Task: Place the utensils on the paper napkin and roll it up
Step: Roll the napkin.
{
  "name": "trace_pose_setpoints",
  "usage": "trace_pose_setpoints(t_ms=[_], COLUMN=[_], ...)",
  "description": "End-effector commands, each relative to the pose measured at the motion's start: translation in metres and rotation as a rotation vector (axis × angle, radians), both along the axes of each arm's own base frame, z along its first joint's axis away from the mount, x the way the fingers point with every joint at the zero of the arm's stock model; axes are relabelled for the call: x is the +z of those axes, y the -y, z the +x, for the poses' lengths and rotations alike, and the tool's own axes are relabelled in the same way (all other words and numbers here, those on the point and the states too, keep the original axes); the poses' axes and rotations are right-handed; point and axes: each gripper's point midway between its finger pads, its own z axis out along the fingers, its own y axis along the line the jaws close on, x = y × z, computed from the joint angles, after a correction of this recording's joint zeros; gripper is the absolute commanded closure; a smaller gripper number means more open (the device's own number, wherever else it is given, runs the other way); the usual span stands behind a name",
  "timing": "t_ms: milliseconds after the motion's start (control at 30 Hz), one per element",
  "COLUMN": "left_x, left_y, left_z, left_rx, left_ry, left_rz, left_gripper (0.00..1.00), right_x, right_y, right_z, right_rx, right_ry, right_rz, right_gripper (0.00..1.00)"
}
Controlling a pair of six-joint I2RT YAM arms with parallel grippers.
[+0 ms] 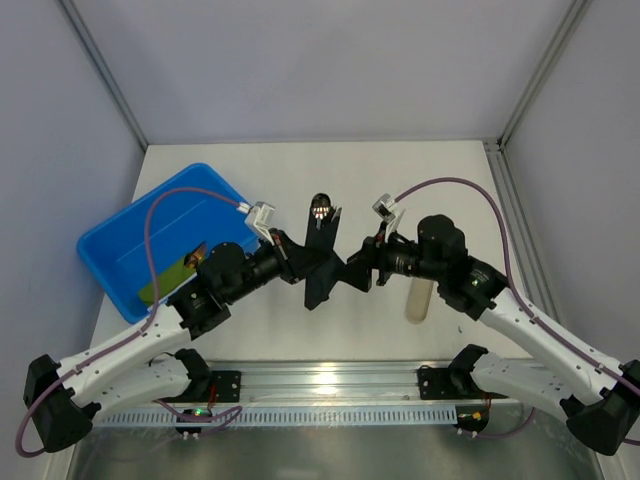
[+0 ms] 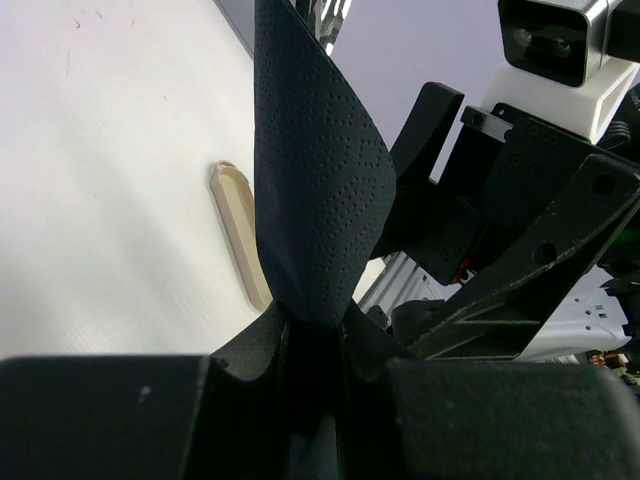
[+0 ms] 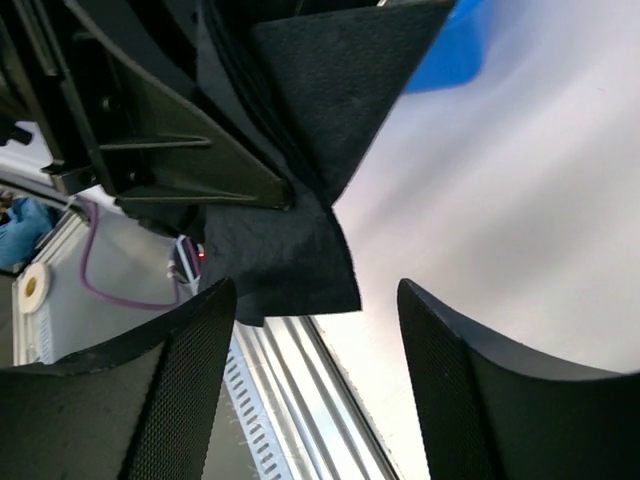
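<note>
Paper napkin (image 1: 322, 262): a black folded bundle, off the table (image 1: 400, 180), at the centre of the top view between the two wrists, long axis running toward the top of the frame. A bit of shiny metal shows at its upper end, presumably the utensils (image 1: 320, 209), though the detail is too small to tell which pieces.

Left gripper (image 2: 315, 335): narrow, fingers pinched onto the lower part of the napkin, which rises from them to the top of the left wrist view.

Right gripper (image 3: 315, 292): jaws wide, one finger in each lower corner of the right wrist view. The napkin's lower corner hangs just above the gap, with no contact visible.

Beige elongated tray: lying on the table right of centre, beneath the right wrist.

Blue tub (image 1: 125, 245): left of centre, at the table's left edge.
</note>
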Motion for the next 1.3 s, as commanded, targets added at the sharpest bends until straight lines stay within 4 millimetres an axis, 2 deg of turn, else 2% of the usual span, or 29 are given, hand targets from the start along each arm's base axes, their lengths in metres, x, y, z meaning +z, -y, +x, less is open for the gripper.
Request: trace_pose_setpoints(t_ms=[0,200,267,300,433,733,800,1000,1200,1267], left_x=[0.041,0.044,0.045,0.046,0.047,0.050,0.049,0.050,0.052,0.051], left_y=[-0.003,-0.005,-0.005,-0.006,-0.008,-0.013,-0.013,-0.012,-0.012,-0.012], left_z=[-0.004,-0.010,-0.013,-0.014,-0.017,-0.025,-0.026,-0.029,-0.030,-0.030], left_rx=[-0.008,-0.025,-0.033,-0.036,-0.041,-0.058,-0.060,-0.076,-0.080,-0.078], left_ry=[0.069,0.058,0.061,0.060,0.057,0.057,0.052,0.043,0.045,0.042], left_rz=[-0.080,-0.099,-0.105,-0.106,-0.109,-0.125,-0.129,-0.149,-0.156,-0.153], left_gripper=[1.00,1.00,1.00,1.00,1.00,1.00,1.00,1.00,1.00,1.00], right_x=[0.026,0.034,0.031,0.031,0.025,0.025,0.027,0.027,0.034,0.034], right_y=[-0.017,-0.026,-0.029,-0.030,-0.033,-0.027,-0.027,-0.031,-0.032,-0.031], right_z=[-0.015,-0.021,-0.024,-0.023,-0.021,-0.006,-0.007,-0.014,-0.028,-0.031], right_rx=[0.173,0.263,0.291,0.290,0.300,0.258,0.277,0.349,0.436,0.444], right_ry=[0.109,0.136,0.123,0.124,0.106,0.074,0.074,0.047,0.049,0.049], right_rz=[0.105,0.131,0.135,0.140,0.141,0.180,0.205,0.218,0.270,0.271], right_gripper=[0.32,0.41,0.42,0.47,0.50,0.48,0.43,0.42,0.48,0.55])
